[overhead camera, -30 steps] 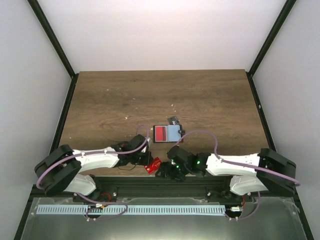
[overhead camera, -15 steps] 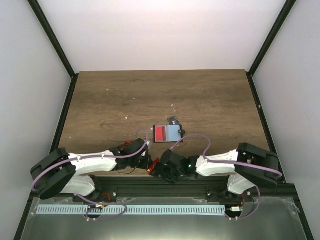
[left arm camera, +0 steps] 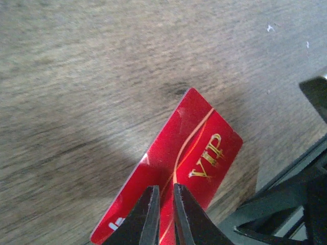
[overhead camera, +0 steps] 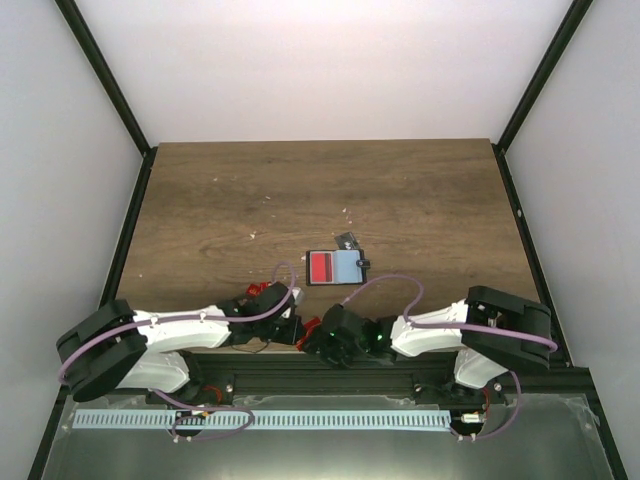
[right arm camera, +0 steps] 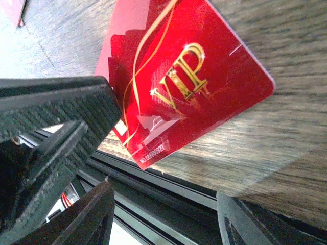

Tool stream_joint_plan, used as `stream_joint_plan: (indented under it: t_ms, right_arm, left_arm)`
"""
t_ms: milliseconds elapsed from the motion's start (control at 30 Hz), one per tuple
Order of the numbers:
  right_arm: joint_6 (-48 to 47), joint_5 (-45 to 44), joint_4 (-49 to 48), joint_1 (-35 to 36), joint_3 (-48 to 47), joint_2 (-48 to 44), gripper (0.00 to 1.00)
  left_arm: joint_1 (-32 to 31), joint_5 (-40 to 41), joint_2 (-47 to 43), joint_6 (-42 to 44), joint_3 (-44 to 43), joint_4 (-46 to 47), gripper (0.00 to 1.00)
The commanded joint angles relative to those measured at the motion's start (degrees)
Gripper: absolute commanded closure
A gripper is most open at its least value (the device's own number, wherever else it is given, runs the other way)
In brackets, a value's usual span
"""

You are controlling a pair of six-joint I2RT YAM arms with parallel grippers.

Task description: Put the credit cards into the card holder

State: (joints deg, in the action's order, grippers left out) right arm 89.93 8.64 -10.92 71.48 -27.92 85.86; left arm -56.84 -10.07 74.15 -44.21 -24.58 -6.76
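The left gripper (left arm camera: 164, 188) is closed down to a narrow slit and presses on the near end of a thin rectangular red card (left arm camera: 191, 148) of plastic, printed with gold "VIP" lettering and a curved gold line. The card extends from under the fingertips towards the far right, with the brown wood-grain table (left arm camera: 76, 76) around it in the view. Whether its far corner touches the wood cannot be told.

From above, this card (overhead camera: 307, 326) sits at the near edge of the table, in the small gap between the two grippers and just beyond the black metal rail (overhead camera: 400, 372) that carries the arm bases.

To the right, the right gripper (right arm camera: 163, 191) has its fingers standing partly apart with nothing between them. It points at the card, whose gold-lettered face fills the right wrist view, close in front of the fingers.

Farther off and slightly right of both grippers, the flat black rectangular card holder (overhead camera: 308, 267) lies on the table, apart from the arms. Its face shows a red patch on the left and a pale blue one on the right. A small dark object (overhead camera: 348, 241) lies at its far right corner, too small to identify.
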Motion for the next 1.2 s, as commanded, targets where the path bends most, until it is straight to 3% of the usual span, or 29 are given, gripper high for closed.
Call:
stream_joint_plan:
  t_ms: [0, 233, 433, 633, 833, 933, 1167]
  right_arm:
    - [2.22, -5.43, -3.12, -0.12, 1.71, 1.49, 0.44]
    - [3.40, -6.53, -4.31, -0.17, 2.91, 1.74, 0.44]
    - [3.92, -6.38, -4.69, -0.16, 3.22, 1.76, 0.45]
    - [3.63, -5.80, -4.84, -0.13, 2.84, 2.45, 0.45]
    - [3.54, -6.06, -4.97, -0.13, 3.12, 2.13, 0.45]
    - [3.58, -6.35, -5.57, -0.13, 3.42, 2.03, 0.45]
    - [4.05, -6.86, -8.33, -0.12, 4.29, 2.62, 0.45]
  left_arm:
    - [-0.83, -2.96, 0.20, -0.63, 1.40, 2.24, 0.89]
    - [-0.96, -6.20, -1.63, -0.42, 1.53, 3.14, 0.89]
    - [-0.08, 5.44, -6.26, 3.52, -4.28, -9.77, 0.86]
    - [2.25, 9.20, -2.70, 9.06, -7.87, -12.86, 0.78]
    - [2.60, 4.55, 3.00, 10.24, -7.48, -11.11, 0.74]
    - [2.62, 1.56, 3.28, 10.11, -6.19, -9.84, 0.67]
    - [2.51, -5.38, 3.44, 9.74, -3.17, -6.72, 0.65]
